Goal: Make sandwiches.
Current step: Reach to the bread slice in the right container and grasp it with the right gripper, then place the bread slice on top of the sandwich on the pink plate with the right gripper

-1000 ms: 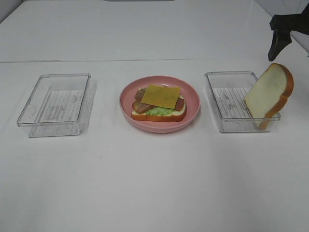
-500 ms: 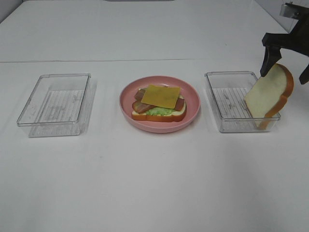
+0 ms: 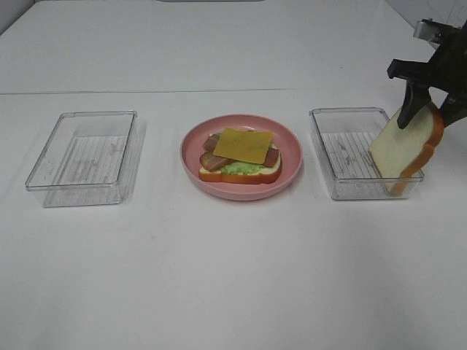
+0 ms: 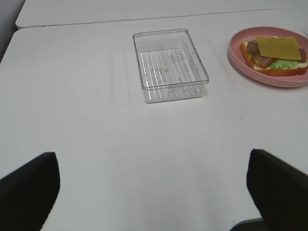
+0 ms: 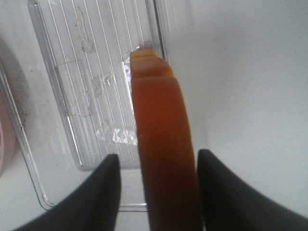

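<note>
An open sandwich [image 3: 241, 157] lies on the pink plate [image 3: 241, 194]: bread, lettuce, bacon strips and a yellow cheese square on top. It also shows in the left wrist view [image 4: 274, 55]. A second bread slice [image 3: 405, 146] leans upright on the right rim of the right clear tray [image 3: 350, 149]. My right gripper [image 3: 427, 117] is open and straddles the top crust of this slice [image 5: 163, 144], one finger on each side with small gaps. My left gripper [image 4: 154, 187] is open and empty, well back from the left tray [image 4: 169, 65].
An empty clear tray [image 3: 84, 149] stands left of the plate. The right tray [image 5: 86, 86] holds only the leaning slice. A table seam runs across behind the trays. White table surface lies in front of the plate and trays.
My right gripper has come down and to the left from the far right corner, and its fingers now straddle the top of the leaning bread slice. The slice has not moved.
</note>
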`<control>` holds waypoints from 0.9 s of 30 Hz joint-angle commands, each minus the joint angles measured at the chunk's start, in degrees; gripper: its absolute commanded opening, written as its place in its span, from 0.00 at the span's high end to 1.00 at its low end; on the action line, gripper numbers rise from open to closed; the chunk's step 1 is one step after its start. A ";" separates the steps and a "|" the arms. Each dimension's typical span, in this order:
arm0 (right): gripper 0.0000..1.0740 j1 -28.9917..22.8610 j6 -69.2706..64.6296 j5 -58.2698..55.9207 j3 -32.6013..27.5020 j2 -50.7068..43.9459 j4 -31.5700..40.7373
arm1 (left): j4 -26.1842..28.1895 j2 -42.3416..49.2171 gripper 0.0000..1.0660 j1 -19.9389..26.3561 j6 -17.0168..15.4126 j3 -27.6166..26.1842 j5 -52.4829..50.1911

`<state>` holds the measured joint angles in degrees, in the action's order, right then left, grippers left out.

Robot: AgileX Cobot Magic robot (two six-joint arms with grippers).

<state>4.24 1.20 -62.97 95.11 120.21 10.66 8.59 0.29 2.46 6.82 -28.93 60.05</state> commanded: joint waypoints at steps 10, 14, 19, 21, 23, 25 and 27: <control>0.85 0.17 0.92 0.34 0.23 0.11 0.23 | 0.40 1.20 0.08 -0.11 -0.29 0.29 -0.69; 0.93 0.17 -0.69 -0.17 0.23 0.11 0.52 | 0.40 1.20 0.08 -0.11 -0.29 0.29 -0.69; 1.00 0.17 -0.57 0.11 0.23 -1.95 3.78 | 0.40 1.20 0.08 -0.11 -0.29 0.29 -0.69; 1.00 0.17 -0.57 0.11 0.23 -3.27 6.65 | 0.40 1.20 0.08 -0.11 -0.29 0.29 -0.69; 1.00 0.11 -0.57 0.00 0.23 -6.13 9.85 | 0.40 1.20 0.08 -0.11 -0.29 0.29 -0.69; 1.00 0.06 -0.57 -0.11 0.23 -7.33 10.43 | 0.40 1.20 0.08 -0.11 -0.29 0.29 -0.69; 1.00 0.00 0.17 -0.17 -0.40 -9.80 12.43 | 0.40 1.20 0.08 -0.11 -0.29 0.29 -0.69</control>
<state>4.24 1.15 -62.68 94.60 111.38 21.94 8.59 0.29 2.46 6.82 -28.93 60.05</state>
